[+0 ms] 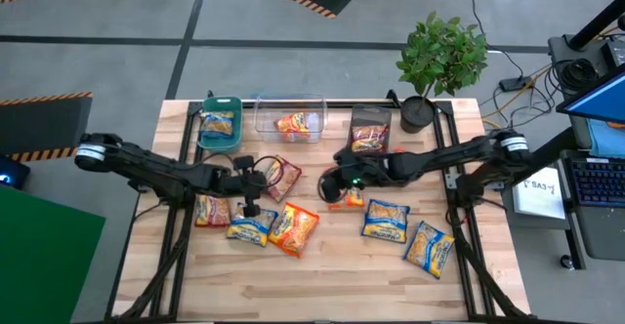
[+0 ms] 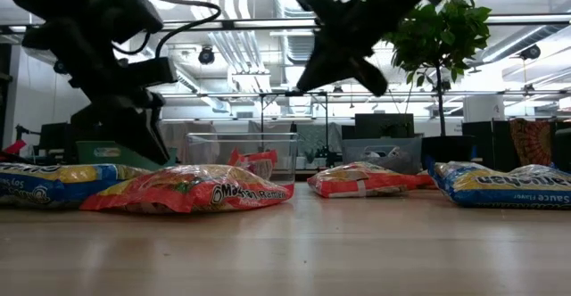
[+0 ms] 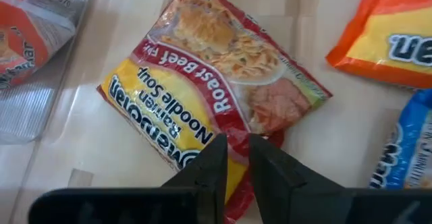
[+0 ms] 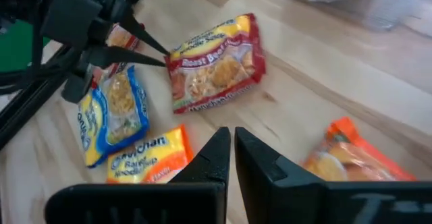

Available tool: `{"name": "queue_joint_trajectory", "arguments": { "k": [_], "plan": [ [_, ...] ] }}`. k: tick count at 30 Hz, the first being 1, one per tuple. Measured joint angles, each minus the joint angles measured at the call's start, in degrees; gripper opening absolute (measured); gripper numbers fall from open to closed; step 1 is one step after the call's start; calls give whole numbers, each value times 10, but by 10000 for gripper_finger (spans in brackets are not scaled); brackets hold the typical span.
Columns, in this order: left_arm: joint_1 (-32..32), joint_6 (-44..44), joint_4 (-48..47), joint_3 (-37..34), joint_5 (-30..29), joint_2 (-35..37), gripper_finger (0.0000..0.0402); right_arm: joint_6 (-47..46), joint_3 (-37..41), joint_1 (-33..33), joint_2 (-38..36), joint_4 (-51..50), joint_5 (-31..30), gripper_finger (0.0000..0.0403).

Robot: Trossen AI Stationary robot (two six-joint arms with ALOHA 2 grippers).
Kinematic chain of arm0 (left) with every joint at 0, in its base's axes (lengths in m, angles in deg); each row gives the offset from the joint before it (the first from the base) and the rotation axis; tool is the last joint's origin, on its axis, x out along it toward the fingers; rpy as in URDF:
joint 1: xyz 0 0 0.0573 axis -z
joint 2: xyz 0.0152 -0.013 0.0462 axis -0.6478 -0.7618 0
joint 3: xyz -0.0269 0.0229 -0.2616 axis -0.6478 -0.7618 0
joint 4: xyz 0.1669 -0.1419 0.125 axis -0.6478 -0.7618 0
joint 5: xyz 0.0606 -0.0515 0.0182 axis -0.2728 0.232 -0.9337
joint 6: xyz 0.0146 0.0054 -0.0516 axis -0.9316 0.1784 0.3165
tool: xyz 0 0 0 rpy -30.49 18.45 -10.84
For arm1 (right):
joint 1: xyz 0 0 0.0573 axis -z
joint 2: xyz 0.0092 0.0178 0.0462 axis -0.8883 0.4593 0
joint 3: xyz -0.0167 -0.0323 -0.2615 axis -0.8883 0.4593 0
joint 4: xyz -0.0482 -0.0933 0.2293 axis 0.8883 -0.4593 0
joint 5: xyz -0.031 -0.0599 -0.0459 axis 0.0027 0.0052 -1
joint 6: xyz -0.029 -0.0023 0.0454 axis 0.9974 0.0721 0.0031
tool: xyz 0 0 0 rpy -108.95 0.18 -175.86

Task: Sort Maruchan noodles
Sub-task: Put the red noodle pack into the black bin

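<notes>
A red Roast Beef noodle packet (image 3: 216, 82) lies flat on the wooden table (image 1: 332, 275), and my left gripper (image 3: 236, 158) is closed onto its edge from the table's left. My right gripper (image 4: 233, 150) hangs shut and empty above the table near an orange packet (image 4: 351, 160). Blue (image 1: 252, 228), orange (image 1: 295, 228) and red (image 1: 212, 210) packets lie nearer the front; two blue ones (image 1: 385, 220) lie right. The teal (image 1: 219, 121), clear (image 1: 290, 117) and dark (image 1: 371, 129) bins at the far edge each hold a packet. My left gripper pinches the red packet's edge (image 3: 233, 137) near a corner of its logo end between its two fingers (image 4: 152, 45). The fingers slant down from the table's left. The packet lies flat on the table.
A potted plant (image 1: 439, 60) stands at the far right corner beside the dark bin. A bare strip of table runs along the near edge, in front of the packets. In the low view an orange-red packet (image 2: 192, 189) lies closest to the camera.
</notes>
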Motion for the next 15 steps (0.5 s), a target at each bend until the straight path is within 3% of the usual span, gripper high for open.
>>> {"name": "queue_joint_trajectory", "arguments": {
  "k": [4, 9, 15],
  "plan": [
    [0, -1, 9, -13, -4, 0, 40, 17, -63, 11, 45, -43, 18, 56],
    [0, -2, 4, -13, -4, 5, 40, 25, -147, 22, 104, -127, 18, 130],
    [0, -2, 4, -20, -9, 6, 40, 34, -211, 29, 172, -145, 19, 213]
  ]
}}
